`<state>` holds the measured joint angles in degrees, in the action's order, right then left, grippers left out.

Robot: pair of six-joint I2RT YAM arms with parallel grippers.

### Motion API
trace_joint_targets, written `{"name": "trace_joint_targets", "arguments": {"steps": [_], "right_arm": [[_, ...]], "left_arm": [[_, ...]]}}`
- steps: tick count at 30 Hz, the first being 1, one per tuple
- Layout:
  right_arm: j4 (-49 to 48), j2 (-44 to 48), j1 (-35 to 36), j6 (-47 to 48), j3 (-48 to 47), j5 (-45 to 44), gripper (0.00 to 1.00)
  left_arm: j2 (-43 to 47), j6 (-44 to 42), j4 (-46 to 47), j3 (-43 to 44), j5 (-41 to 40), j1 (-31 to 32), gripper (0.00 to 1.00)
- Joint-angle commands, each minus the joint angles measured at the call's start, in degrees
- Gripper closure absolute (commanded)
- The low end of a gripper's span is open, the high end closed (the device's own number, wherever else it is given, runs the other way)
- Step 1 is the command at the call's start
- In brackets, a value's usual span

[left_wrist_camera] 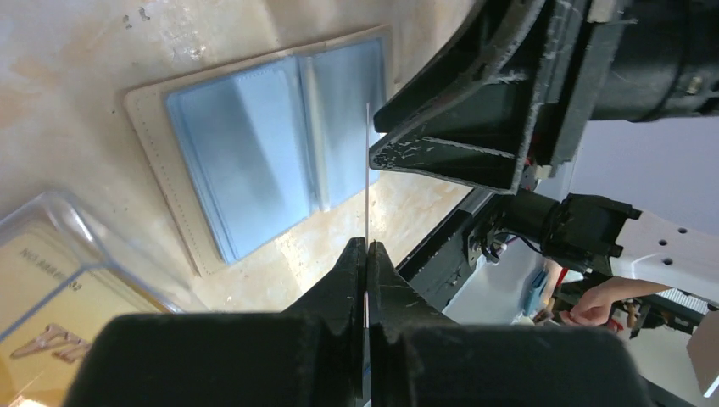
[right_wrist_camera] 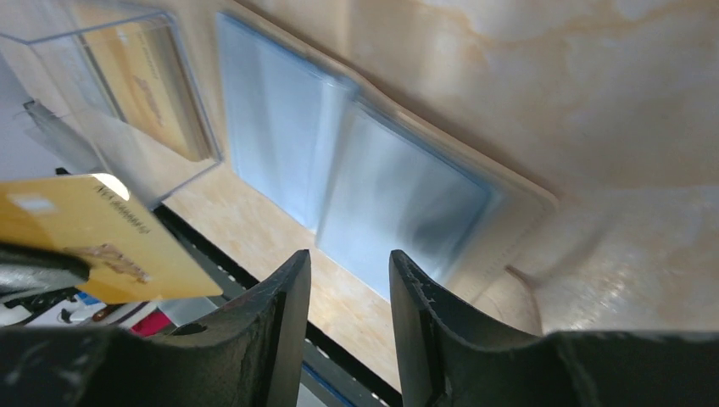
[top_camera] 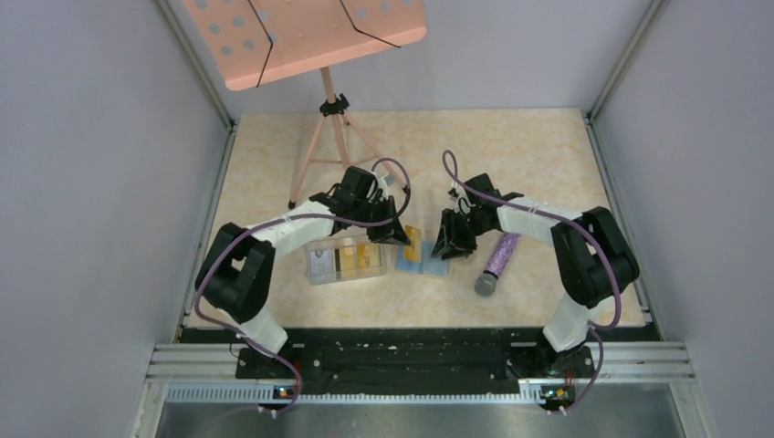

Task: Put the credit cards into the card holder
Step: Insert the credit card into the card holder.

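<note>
Top external: card holder lies open on the surface, between the two arms. Any card in? (K.)
None visible; blue pockets look bare. Left tool clenched on one gold card, far edge near the holder's fold, contact unclear. (M.)
Right tool? (K.)
Jaws apart, nothing between, hovering over the holder. More cards sit in a clear box just beside it. Judged early: first insertion not yet done. (M.)
Obstacles? (K.)
Tools crowd each other. Purple microphone to the right, music stand behind, both apart. (M.)
</note>
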<state>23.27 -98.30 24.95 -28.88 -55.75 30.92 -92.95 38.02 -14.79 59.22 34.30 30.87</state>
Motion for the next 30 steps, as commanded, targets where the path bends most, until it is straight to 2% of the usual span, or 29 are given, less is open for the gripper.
{"name": "trace_joint_targets", "arguments": {"steps": [1, 4, 9, 15, 30], "right_arm": [[0.8, 2.8, -0.6, 2.2, 1.1, -3.3, 0.64], [1.5, 2.5, -0.6, 2.7, 1.4, -4.6, 0.69], [3.3, 1.7, -0.5, 3.9, 0.9, -6.7, 0.87], [4.6, 2.1, -0.6, 4.7, 1.2, -8.5, 1.0], [5.3, 2.5, -0.5, 4.9, 1.1, -8.2, 1.0]], "left_arm": [[-4.7, -1.6, -1.6, 5.0, 1.7, 1.0, 1.0], [-6.6, -3.2, -4.9, 6.7, 0.3, 1.3, 1.0], [-9.5, -3.7, -4.9, 8.1, 0.5, 1.5, 1.0], [-12.7, -4.9, -5.8, 10.3, 0.8, 1.9, 1.0], [-16.3, -5.5, -5.5, 11.4, 1.6, 2.9, 1.0]]}}
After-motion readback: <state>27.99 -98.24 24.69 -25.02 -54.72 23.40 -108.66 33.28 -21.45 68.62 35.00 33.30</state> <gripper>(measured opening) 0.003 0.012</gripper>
